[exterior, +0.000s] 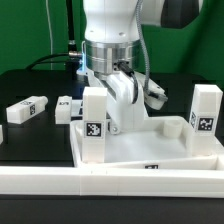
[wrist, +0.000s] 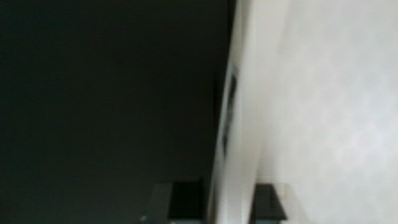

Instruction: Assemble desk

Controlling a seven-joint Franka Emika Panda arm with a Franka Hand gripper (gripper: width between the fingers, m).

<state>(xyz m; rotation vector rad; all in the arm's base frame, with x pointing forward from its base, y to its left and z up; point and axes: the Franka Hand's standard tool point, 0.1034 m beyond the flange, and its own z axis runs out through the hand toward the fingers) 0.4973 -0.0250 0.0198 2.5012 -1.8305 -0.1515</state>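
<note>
The white tabletop (exterior: 150,142) lies tray-side up on the black table. One tagged white leg (exterior: 94,113) stands upright at its near corner on the exterior view's left. Another leg (exterior: 204,112) stands at its corner on the exterior view's right. Two more legs (exterior: 26,108) (exterior: 68,107) lie loose on the table to the left. My gripper (exterior: 124,104) is down at the tabletop's back wall, behind the standing leg. In the wrist view the gripper (wrist: 230,203) has a dark finger on each side of the tabletop's white rim (wrist: 233,110), so it is closing on it.
The long white rail (exterior: 110,186) runs across the front of the table. Black table surface (wrist: 98,100) fills one side of the wrist view. A green backdrop and cables are behind the arm.
</note>
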